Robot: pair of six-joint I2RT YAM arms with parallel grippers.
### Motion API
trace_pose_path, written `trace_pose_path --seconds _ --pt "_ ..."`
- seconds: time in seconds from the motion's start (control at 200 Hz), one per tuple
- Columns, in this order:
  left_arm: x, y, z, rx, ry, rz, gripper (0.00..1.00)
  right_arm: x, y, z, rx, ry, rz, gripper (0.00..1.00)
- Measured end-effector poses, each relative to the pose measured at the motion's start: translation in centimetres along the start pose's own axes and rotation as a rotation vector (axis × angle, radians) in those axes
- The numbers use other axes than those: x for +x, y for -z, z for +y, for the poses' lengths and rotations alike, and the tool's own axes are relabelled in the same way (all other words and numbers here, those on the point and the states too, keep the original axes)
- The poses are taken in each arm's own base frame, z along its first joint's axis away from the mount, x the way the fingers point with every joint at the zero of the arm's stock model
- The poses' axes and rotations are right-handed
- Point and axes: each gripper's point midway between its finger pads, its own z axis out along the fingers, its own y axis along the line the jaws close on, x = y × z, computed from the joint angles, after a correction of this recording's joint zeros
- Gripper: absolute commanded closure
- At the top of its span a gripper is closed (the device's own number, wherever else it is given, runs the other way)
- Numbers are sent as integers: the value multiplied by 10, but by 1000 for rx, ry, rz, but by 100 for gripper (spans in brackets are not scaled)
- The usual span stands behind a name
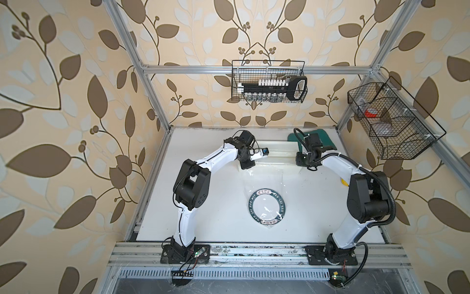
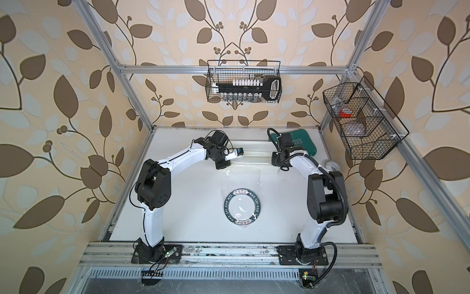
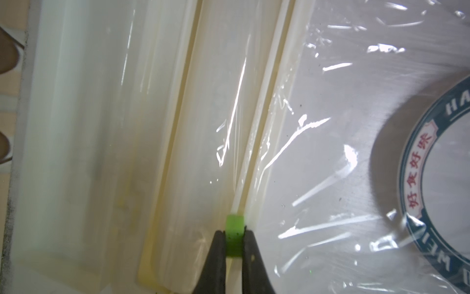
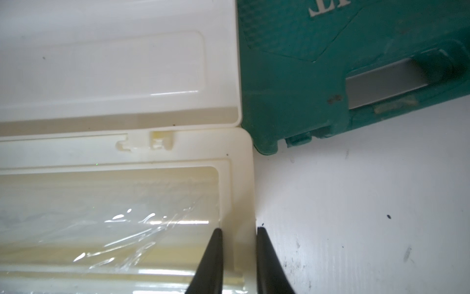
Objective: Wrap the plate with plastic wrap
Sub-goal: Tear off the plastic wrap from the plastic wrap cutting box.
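The plate (image 1: 268,206) (image 2: 243,206), white with a dark lettered rim, lies flat mid-table. The plastic wrap (image 1: 264,179) (image 3: 318,127) runs as a glinting sheet from the long white dispenser box (image 1: 277,154) (image 4: 127,157) out over the plate (image 3: 417,152). At the box's left end, my left gripper (image 1: 248,165) (image 3: 235,231) is shut on the small green tab (image 3: 235,226) in the box's front slot. At the box's right end, my right gripper (image 1: 305,160) (image 4: 237,230) is shut on the end wall, one finger inside and one outside.
A green tool case (image 1: 323,138) (image 4: 318,76) lies against the box's far right corner. A white roll (image 2: 333,166) sits by the right arm. Wire baskets hang on the back rail (image 1: 269,84) and on the right frame (image 1: 391,119).
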Motion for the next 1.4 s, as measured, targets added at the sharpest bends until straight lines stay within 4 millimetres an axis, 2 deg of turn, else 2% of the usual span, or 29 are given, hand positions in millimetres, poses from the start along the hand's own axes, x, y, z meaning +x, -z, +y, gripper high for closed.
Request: trace_pose_path --seconds 0.345,0.54,0.7,0.75,0.86,0.985,1.055,1.175,1.285,1.4 --pt "24 9 9 -12 -8 21 100 0 0 -2 6 2 0 91" --pt "27 11 9 -10 -6 23 100 0 0 -2 6 1 -1 91" --pt "28 13 11 -19 31 51 69 -1 1 -1 5 2 -3 89" --pt "29 15 12 -27 44 71 64 -1 1 -1 5 1 -4 89" --pt "20 21 18 -48 97 80 60 -1 1 0 0 -3 -4 89" --pt "-1 32 26 -77 180 31 57 -2 2 1 -5 -6 -2 89" --pt "-16 41 31 -92 260 -28 51 -1 2 1 -10 -8 -1 89" --pt "-29 56 33 -101 461 -87 55 -1 2 3 -17 -13 1 88" --pt "-34 64 36 -95 650 -104 51 -1 2 3 -18 -13 1 88" --pt "-21 55 24 -70 827 -77 36 -1 2 3 -22 -15 2 88"
